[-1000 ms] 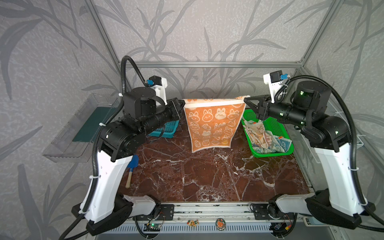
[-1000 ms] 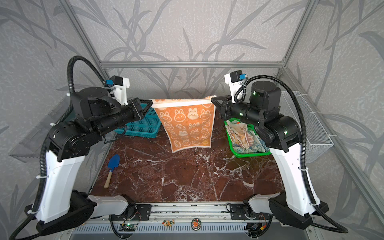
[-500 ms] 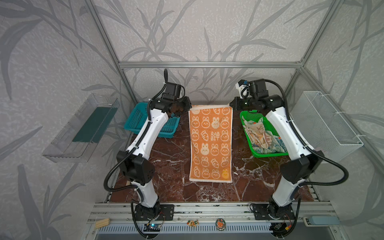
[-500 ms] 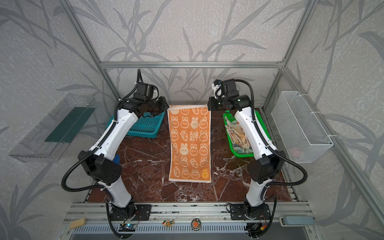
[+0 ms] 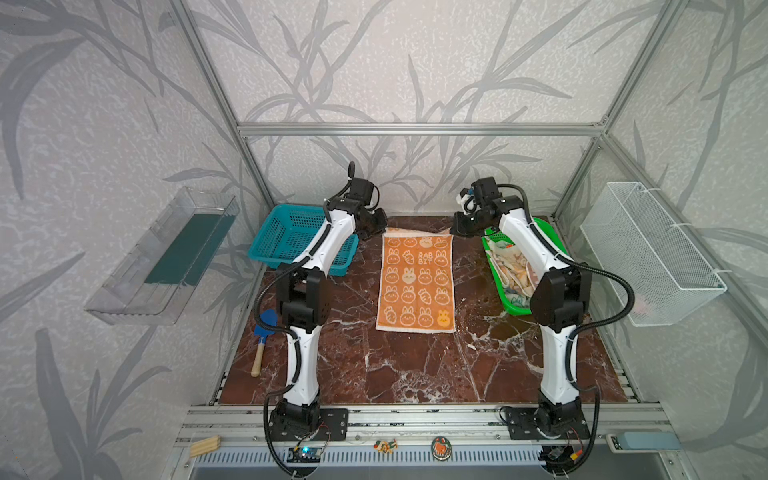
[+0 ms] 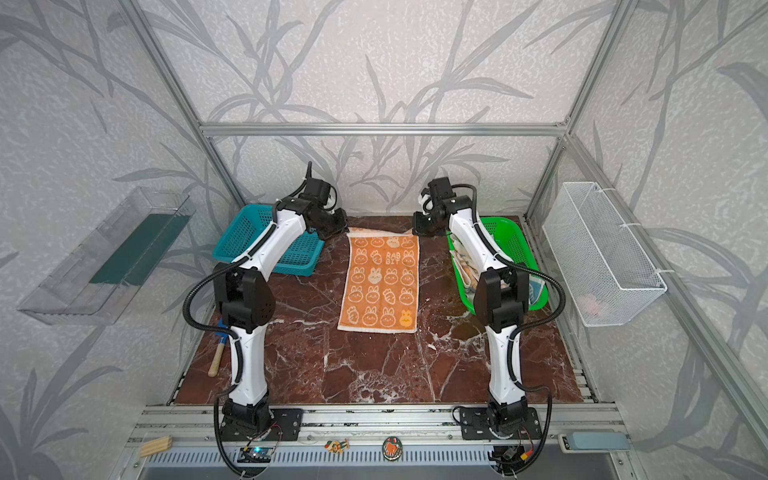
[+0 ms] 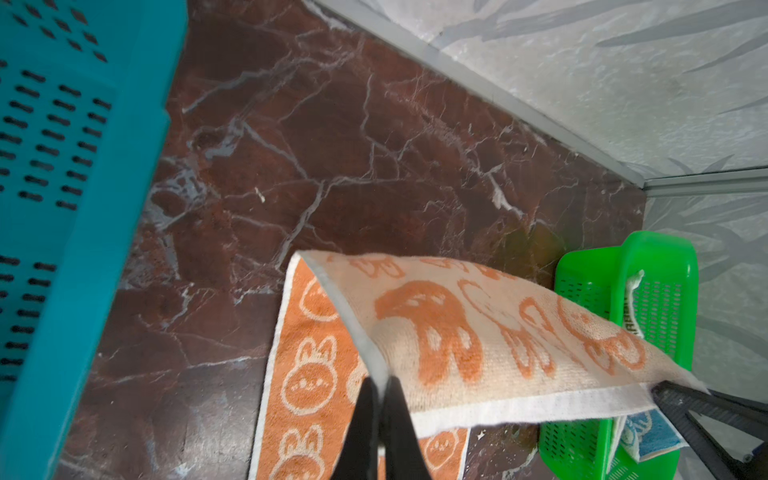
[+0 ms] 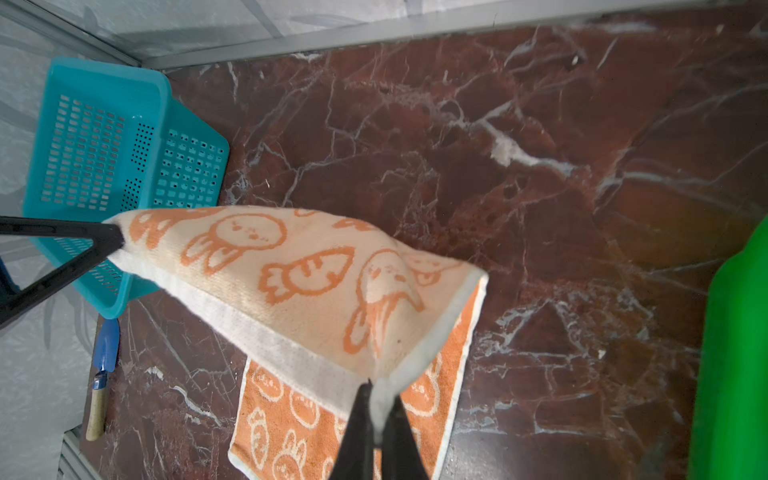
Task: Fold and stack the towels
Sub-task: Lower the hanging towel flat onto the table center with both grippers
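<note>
Lying flat down the middle of the desk (image 5: 415, 374), the orange bunny towel (image 5: 415, 286) has its long axis running from 12 o'clock to 6 o'clock. Its "RABBIT" lettering reads upright from the near side, and its near short edge is square to the desk's front. The far short edge is lifted off the marble and curls over, so the pale cream underside faces both wrist views. The left claw (image 7: 380, 384) is clenched on the far corner at about 11 o'clock, its fingers pinched together on the white hem. The right claw (image 8: 374, 388) is clenched the same way on the far corner at about 1 o'clock, and the hem spans between them. Other towels (image 5: 513, 270) lie crumpled in the green basket (image 5: 513, 309) at 2 o'clock, partly hidden behind the right arm. A teal basket (image 5: 286, 232) sits at 10 o'clock, and a blue trowel (image 5: 266, 324) lies at 8 o'clock.
</note>
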You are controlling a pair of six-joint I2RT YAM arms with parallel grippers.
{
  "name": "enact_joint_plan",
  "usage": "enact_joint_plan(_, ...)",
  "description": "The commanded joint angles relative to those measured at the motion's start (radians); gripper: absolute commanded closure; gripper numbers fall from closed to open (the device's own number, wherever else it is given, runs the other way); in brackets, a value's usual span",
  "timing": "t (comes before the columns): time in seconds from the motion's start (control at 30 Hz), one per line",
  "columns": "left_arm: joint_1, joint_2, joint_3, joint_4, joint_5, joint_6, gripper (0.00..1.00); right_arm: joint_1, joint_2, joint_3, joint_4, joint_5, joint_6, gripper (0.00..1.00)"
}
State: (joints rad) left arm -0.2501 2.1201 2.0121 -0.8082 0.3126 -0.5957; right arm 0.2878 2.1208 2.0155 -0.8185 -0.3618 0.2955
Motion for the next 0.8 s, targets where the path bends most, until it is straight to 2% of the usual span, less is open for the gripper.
enact_joint_plan(0.0, 0.005, -0.098, -0.145, 0.025, -0.008, 0.013, 1.00, 0.005, -0.097, -0.153, 0.067, -0.045, 0.022, 1.00)
enact_joint_plan(0.13, 0.002, -0.202, -0.366, 0.103, 0.005, -0.011, 1.00, 0.026, -0.188, -0.363, 0.131, -0.043, 0.032, 1.00)
enact_joint_plan(0.37, -0.007, -0.370, -0.711, 0.210, 0.006, -0.041, 1.00, 0.071, -0.340, -0.615, 0.189, -0.030, 0.047, 1.00)
enact_joint_plan(0.57, -0.026, -0.465, -0.918, 0.280, 0.013, -0.067, 1.00, 0.109, -0.408, -0.807, 0.240, -0.008, 0.065, 1.00)
enact_joint_plan(0.77, -0.057, -0.485, -1.022, 0.326, 0.017, -0.085, 1.00, 0.119, -0.386, -0.936, 0.318, -0.010, 0.088, 1.00)
